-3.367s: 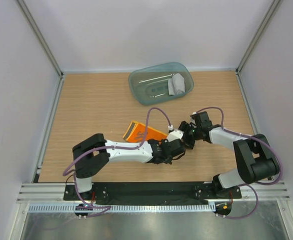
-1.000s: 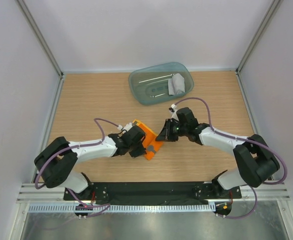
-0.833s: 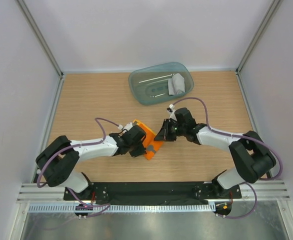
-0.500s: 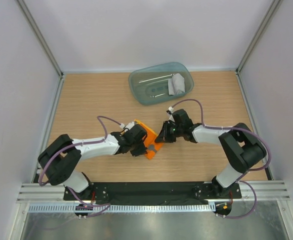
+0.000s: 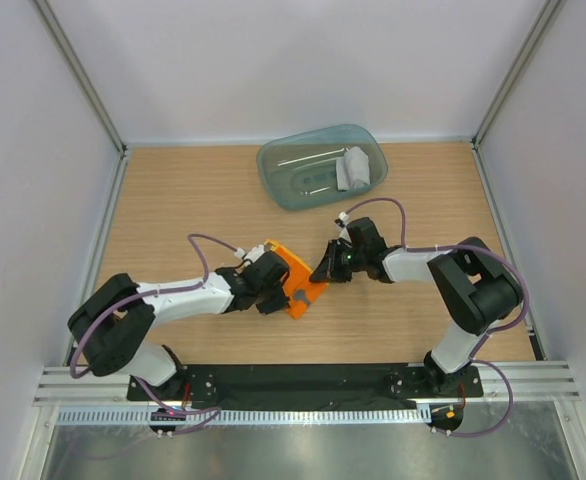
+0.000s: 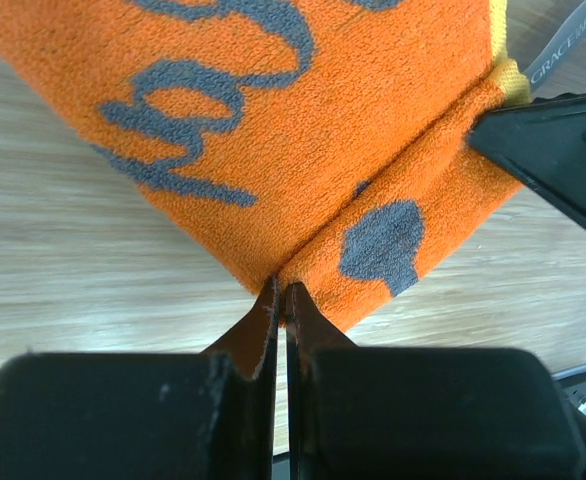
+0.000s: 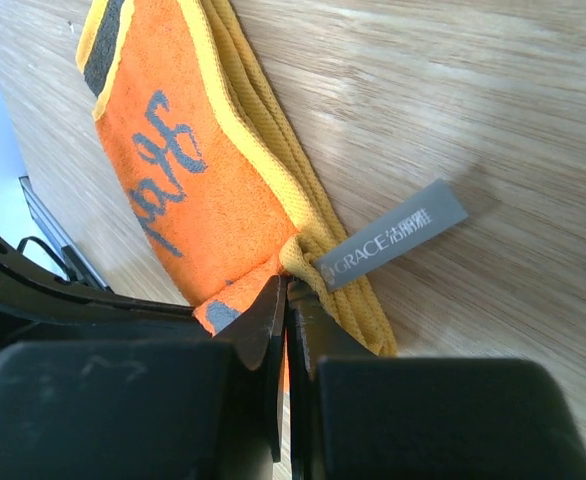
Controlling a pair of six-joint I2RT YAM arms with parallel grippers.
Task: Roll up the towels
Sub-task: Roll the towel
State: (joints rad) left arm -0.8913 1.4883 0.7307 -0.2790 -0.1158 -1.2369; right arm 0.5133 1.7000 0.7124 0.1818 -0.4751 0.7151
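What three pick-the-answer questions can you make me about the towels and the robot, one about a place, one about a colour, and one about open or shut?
1. Where is the grey towel?
A) in the teal tray
B) in a bucket
C) on a shelf

2. What colour is the tag on the orange towel?
A) red
B) grey
C) green

3. How is the left tool?
A) wide open
B) holding a cup
C) shut on the orange towel

Answers:
1 A, it lies inside the tray at the far side of the table.
2 B, the right wrist view shows a grey tag with white letters.
3 C, the left wrist view shows it pinching the towel's corner.
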